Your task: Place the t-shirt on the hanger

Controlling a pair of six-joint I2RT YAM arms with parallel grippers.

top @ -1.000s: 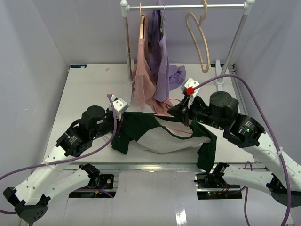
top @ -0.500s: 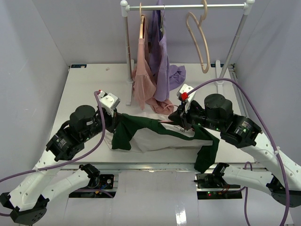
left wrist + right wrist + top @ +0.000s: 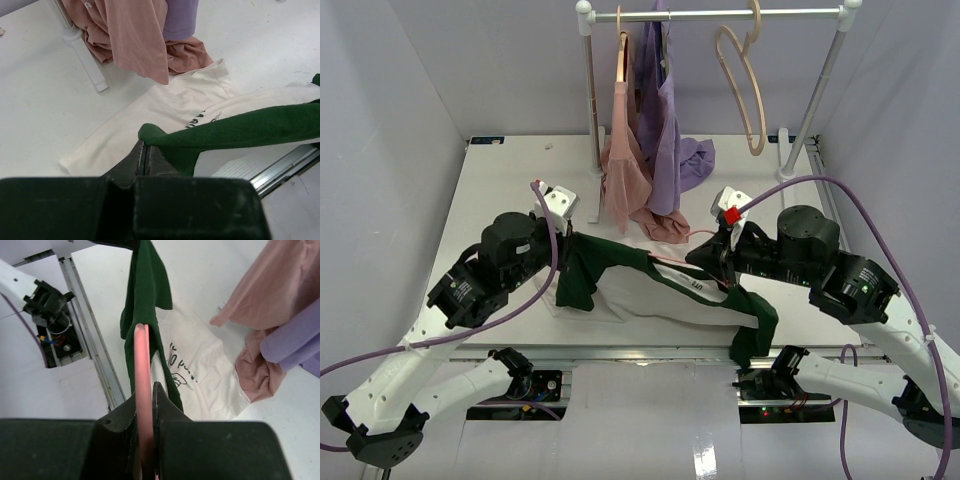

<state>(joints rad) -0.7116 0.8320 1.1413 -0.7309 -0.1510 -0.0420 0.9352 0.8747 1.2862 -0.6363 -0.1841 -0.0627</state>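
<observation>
The cream t-shirt (image 3: 665,297) with dark green sleeves is stretched between my two grippers above the table's front. My left gripper (image 3: 570,243) is shut on a fold of its green fabric (image 3: 150,134), and the green band runs off to the right. The cream front with its dark drawing (image 3: 170,112) lies on the table. My right gripper (image 3: 705,258) is shut on the thin pink hanger (image 3: 141,355). The hanger's far end is under green cloth (image 3: 146,295) draped over it. A short stretch of the hanger (image 3: 672,262) shows along the shirt's top edge.
A clothes rack (image 3: 590,90) stands at the back with a dusty-pink garment (image 3: 625,170), a lilac garment (image 3: 670,140) and a beige wooden hanger (image 3: 745,80). Both garments trail onto the table near the shirt. A metal rail (image 3: 650,350) runs along the front edge.
The shirt's left end has been lifted higher. My left gripper swung left and came partly back. My right gripper moved right and nearer with the hanger.
</observation>
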